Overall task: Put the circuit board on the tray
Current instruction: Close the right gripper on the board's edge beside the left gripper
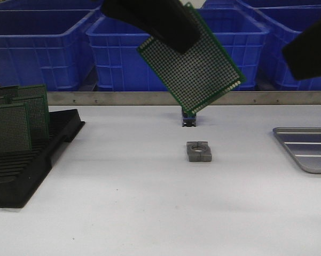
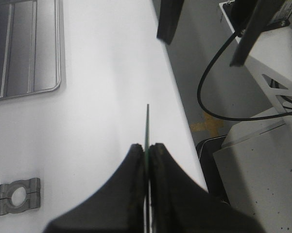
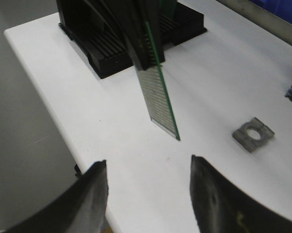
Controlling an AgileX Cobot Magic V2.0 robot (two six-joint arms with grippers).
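My left gripper (image 1: 173,34) is shut on a green perforated circuit board (image 1: 195,66) and holds it tilted, high above the middle of the table. In the left wrist view the board (image 2: 147,126) shows edge-on between the closed fingers (image 2: 136,165). The silver ribbed tray (image 1: 307,148) lies at the table's right edge; it also shows in the left wrist view (image 2: 22,46). My right gripper (image 3: 148,167) is open and empty, facing the held board (image 3: 158,97), with a gap between them. The right arm (image 1: 310,50) shows at the upper right of the front view.
A black slotted rack (image 1: 26,160) with several green boards (image 1: 13,120) stands at the left. A small grey metal clamp block (image 1: 198,151) lies mid-table. A small dark fitting (image 1: 189,118) sits at the back edge. Blue crates (image 1: 53,45) stand behind the table.
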